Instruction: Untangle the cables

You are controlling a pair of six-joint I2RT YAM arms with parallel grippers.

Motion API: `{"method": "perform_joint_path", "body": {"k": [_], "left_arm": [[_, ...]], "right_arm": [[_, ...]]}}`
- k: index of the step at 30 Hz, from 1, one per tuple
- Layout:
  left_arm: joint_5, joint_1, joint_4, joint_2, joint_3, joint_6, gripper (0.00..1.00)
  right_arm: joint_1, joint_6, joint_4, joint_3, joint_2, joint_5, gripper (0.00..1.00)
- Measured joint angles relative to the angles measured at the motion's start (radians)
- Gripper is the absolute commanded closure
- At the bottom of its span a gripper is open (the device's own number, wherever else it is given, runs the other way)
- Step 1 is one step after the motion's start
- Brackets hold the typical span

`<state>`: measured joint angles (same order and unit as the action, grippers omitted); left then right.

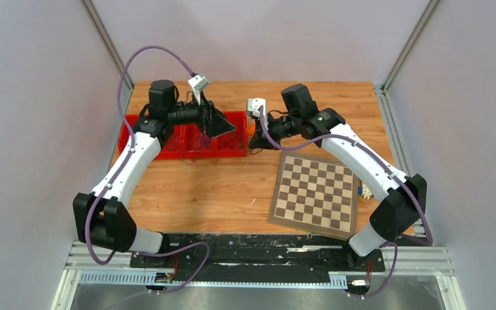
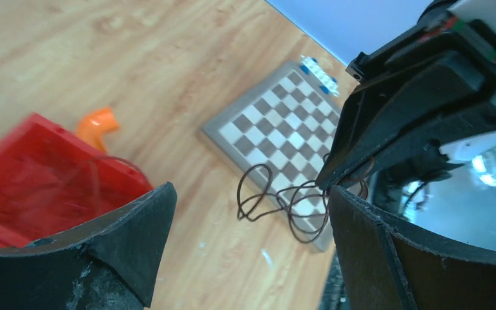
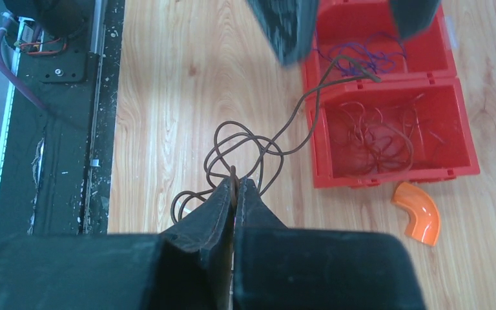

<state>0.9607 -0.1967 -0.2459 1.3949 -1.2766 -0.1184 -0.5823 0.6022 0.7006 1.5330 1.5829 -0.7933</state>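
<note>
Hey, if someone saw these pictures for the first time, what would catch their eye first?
Probably the right gripper, jaws shut on a looping dark brown cable held above the wooden table, one end loose near the open left gripper. Next, the checkerboard on the table's right side, and the small orange elbow fitting beside the bin.

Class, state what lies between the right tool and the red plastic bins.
Loops of thin dark brown cable over bare wooden tabletop, hanging in the air from the shut right tool, short of the red plastic bins; the right wrist view shows it.
</note>
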Motion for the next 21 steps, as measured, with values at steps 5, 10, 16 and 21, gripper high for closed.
{"method": "perform_joint_path", "body": {"k": [5, 10, 16, 21], "left_arm": [[-0.029, -0.048, 0.051, 0.019, 0.040, -0.150, 0.25], [-0.065, -0.056, 0.072, 0.043, 0.039, -0.240, 0.96], [-0.084, -0.010, 0.056, 0.053, 0.039, -0.254, 1.00], [-0.118, 0.141, 0.027, 0.053, 0.039, -0.233, 1.00]], "right_arm": [[-0.032, 0.013, -0.014, -0.002, -0.030, 0.021, 1.00], [-0.039, 0.018, -0.027, -0.002, -0.048, 0.048, 1.00], [-0.021, 0.020, -0.037, -0.062, -0.114, 0.098, 1.00], [0.013, 0.021, -0.043, -0.135, -0.219, 0.121, 1.00]]}}
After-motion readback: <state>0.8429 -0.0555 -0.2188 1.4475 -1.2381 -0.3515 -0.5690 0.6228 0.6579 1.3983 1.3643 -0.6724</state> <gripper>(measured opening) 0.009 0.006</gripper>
